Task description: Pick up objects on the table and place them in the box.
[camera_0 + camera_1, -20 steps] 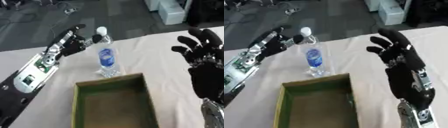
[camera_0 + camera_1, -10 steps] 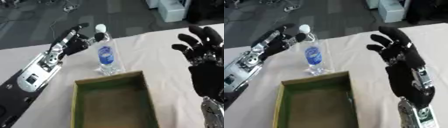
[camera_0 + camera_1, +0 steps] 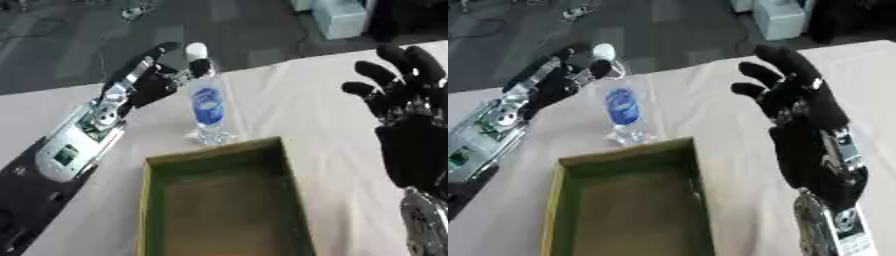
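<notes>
Bottle [image 3: 206,102] now against left hand [image 3: 150,82]

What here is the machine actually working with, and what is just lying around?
Part of the job:
- water bottle, upright on the table
- green box, open, nothing visible inside
- left hand, at the bottle's neck
- right hand, raised open at the right

Lying about:
- cables on the floor beyond the table
- pale bin, far right

Box [image 3: 219,165] near end cut off; bottle [image 3: 206,102] label blurred.
</notes>
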Robot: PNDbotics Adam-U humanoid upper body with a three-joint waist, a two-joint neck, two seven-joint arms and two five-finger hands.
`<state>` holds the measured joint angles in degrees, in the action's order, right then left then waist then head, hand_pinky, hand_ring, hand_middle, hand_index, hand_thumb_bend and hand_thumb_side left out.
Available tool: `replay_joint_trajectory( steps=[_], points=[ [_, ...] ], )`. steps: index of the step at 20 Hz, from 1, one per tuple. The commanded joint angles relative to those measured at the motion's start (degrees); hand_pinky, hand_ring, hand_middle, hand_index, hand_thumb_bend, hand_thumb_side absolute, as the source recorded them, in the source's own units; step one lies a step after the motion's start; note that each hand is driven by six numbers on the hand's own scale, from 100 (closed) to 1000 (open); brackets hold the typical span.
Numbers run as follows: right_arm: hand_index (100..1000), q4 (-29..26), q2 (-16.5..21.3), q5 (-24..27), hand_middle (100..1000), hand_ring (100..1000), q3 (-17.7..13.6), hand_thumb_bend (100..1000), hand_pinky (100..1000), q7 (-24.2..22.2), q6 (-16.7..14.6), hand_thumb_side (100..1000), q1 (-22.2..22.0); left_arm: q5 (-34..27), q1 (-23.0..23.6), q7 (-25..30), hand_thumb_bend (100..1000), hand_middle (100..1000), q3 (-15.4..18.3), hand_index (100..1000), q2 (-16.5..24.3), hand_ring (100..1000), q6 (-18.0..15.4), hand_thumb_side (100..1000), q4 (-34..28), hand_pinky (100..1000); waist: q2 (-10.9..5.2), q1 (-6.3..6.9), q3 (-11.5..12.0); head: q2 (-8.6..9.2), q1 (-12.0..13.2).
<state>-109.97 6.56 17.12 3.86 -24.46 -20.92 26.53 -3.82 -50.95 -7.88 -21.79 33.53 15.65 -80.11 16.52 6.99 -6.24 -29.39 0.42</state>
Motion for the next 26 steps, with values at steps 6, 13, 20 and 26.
replay_joint_trajectory(
  steps=[6,13,20,26],
  points=[
    [937,-1.2,0.0,0.0,900,872,-0.1,100,818,-0.2,0.1,847,0.9,-0.6,-0.4,-1.2,714,1000,0.1,987,0.2,813,-0.5,817,-1.2,923,-0.64,0.07,-0.5,-0.39,-0.8],
    [938,-1.4,0.0,0.1,900,870,-0.1,100,818,-0.3,0.3,840,0.9,-0.7,0.0,-1.3,711,1000,0.0,990,-0.2,814,-0.8,824,-1.0,919,-0.37,0.40,-0.8,-0.81,-1.1],
    [938,-1.6,0.1,0.1,900,868,0.0,100,819,-0.4,0.6,835,1.1,-0.9,0.1,-1.3,706,1000,-0.1,990,-0.5,812,-1.2,833,-0.6,916,0.00,0.68,-1.0,-0.97,-1.3],
    [938,-1.7,0.1,0.2,900,867,0.0,100,819,-0.6,0.7,833,1.2,-1.1,0.2,-1.3,703,1000,-0.2,989,-0.8,811,-1.4,838,-0.4,915,0.27,0.86,-1.0,-1.10,-1.5]
  ],
)
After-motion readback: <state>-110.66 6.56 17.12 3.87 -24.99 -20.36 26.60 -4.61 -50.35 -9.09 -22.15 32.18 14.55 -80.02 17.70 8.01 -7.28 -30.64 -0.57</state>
